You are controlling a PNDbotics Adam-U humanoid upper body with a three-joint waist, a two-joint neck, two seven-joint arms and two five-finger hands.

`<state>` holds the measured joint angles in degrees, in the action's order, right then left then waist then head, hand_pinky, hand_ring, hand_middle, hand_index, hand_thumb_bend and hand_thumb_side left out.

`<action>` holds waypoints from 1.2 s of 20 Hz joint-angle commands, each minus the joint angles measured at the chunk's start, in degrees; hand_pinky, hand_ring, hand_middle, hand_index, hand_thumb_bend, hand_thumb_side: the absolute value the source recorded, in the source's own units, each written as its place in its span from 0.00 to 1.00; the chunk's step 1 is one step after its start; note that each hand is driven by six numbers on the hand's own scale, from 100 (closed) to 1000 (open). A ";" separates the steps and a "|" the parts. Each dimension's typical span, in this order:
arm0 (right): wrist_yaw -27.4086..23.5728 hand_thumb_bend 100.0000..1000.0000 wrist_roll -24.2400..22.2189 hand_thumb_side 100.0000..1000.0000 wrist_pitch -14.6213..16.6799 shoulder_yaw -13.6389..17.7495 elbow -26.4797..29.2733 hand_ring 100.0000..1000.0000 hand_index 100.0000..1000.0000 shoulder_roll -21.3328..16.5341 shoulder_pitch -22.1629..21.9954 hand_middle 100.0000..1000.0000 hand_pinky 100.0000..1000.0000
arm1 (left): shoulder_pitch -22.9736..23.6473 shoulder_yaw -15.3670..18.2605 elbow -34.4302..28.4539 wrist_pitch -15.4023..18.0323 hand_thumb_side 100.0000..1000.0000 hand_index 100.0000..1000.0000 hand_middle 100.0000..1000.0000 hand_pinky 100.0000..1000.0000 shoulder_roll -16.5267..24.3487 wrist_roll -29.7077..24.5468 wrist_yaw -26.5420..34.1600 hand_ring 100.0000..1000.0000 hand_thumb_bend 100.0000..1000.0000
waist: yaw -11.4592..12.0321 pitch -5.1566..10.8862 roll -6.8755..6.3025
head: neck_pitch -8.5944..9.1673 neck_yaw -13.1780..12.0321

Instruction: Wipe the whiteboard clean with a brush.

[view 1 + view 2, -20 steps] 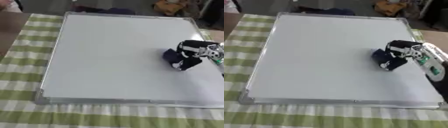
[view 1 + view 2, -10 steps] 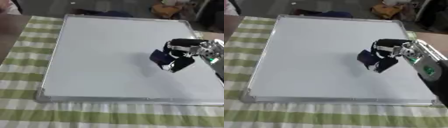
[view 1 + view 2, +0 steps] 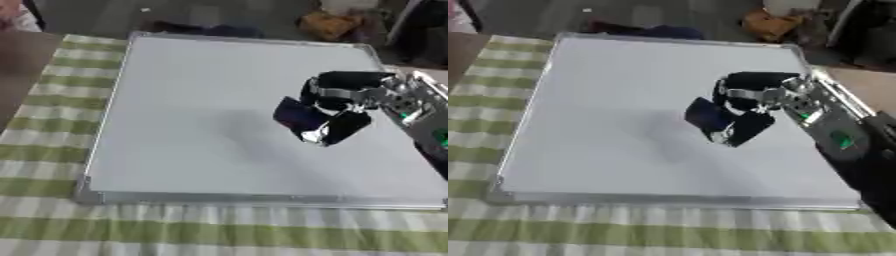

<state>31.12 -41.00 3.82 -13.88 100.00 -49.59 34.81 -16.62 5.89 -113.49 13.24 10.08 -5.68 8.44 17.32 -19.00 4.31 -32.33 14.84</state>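
Observation:
A white whiteboard [image 3: 201,105] with a silver frame lies flat on the green checked tablecloth; I see no marks on its surface. My right hand [image 3: 341,100] comes in from the right, its fingers curled round a dark blue brush [image 3: 299,116]. The brush sits over the right middle of the board; it is held clear above the surface. The left hand shows in neither view.
The green and white checked tablecloth [image 3: 52,210] runs along the board's left and front sides. Past the far edge lie dark cloth [image 3: 201,29] and a brownish object [image 3: 328,22] on the floor. A brown surface [image 3: 19,60] borders the cloth at far left.
My right hand has carried the brush leftward across the board, from near the right edge toward the middle. The view has also shifted slightly.

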 commanded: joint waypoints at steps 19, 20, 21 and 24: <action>12.92 0.12 -2.25 0.56 13.56 -4.72 2.89 0.16 0.00 2.63 0.26 0.22 0.21 | -0.22 -0.06 -1.10 0.03 1.00 0.37 0.43 0.45 0.45 0.05 0.28 0.43 0.00 | 0.53 0.79 -0.72 | -0.93 0.47; 13.44 0.12 -2.07 0.56 13.74 -4.84 2.74 0.16 0.00 2.76 0.25 0.22 0.21 | -0.20 -0.06 -1.10 0.05 1.00 0.37 0.43 0.45 0.45 0.05 0.26 0.43 0.00 | 0.51 0.77 -0.75 | -1.01 0.49; 13.83 0.13 -1.89 0.57 13.95 -4.99 2.65 0.28 0.00 2.91 0.23 0.33 0.28 | -0.18 -0.06 -1.10 0.07 1.00 0.37 0.43 0.45 0.44 0.06 0.25 0.43 0.00 | 0.51 0.75 -0.79 | -1.08 0.50; 14.24 0.18 -1.51 0.58 14.49 -5.35 2.73 0.50 0.00 3.19 0.23 0.46 0.42 | -0.18 -0.07 -1.10 0.11 1.00 0.37 0.43 0.45 0.40 0.09 0.24 0.43 0.00 | 0.52 0.73 -0.88 | -1.20 0.51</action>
<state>44.85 -42.64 17.90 -19.56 102.47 -45.55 34.31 -16.61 5.88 -113.49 13.25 10.04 -5.66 8.52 17.80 -19.15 3.82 -33.17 15.24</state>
